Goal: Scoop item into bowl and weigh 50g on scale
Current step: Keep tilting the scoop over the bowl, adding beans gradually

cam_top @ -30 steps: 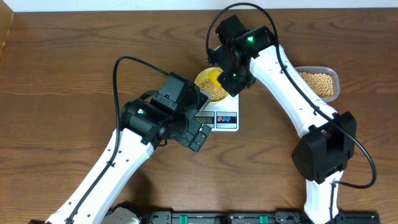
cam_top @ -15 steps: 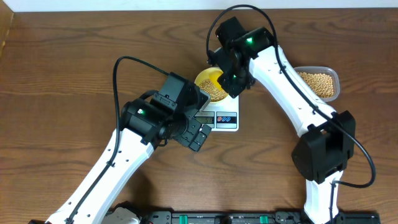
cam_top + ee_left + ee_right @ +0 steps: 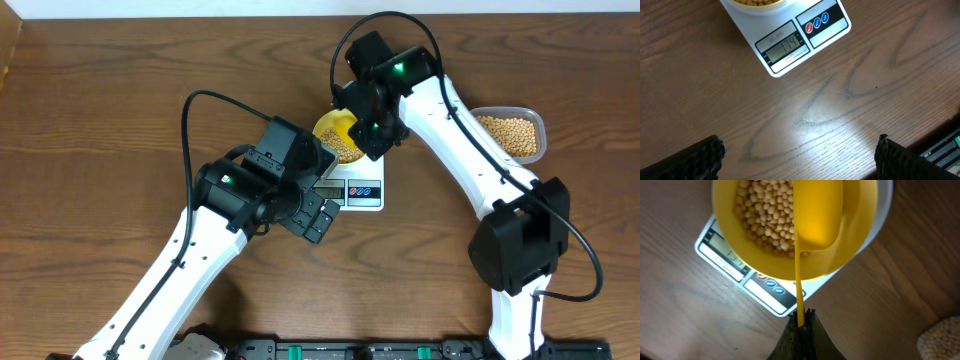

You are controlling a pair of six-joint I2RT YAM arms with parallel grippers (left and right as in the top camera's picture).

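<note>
The pale-yellow bowl point(image 3: 338, 138) sits on the white scale point(image 3: 358, 192) and holds a layer of tan beans point(image 3: 764, 216). My right gripper point(image 3: 800, 315) is shut on the thin handle of a bright yellow scoop point(image 3: 818, 215). The scoop's cup is turned on edge inside the bowl point(image 3: 856, 255), beside the beans, and looks empty. In the overhead view the right gripper point(image 3: 363, 140) hovers at the bowl's right rim. My left gripper point(image 3: 800, 161) stands open over bare wood in front of the scale point(image 3: 790, 47), holding nothing. The scale's display is lit.
A clear plastic tub point(image 3: 512, 136) full of the same beans stands to the right of the scale, and its edge shows at the lower right of the right wrist view. The left gripper point(image 3: 318, 215) hangs close to the scale's front left corner.
The right wrist has shifted very slightly toward me over the bowl. The left arm has not moved.
</note>
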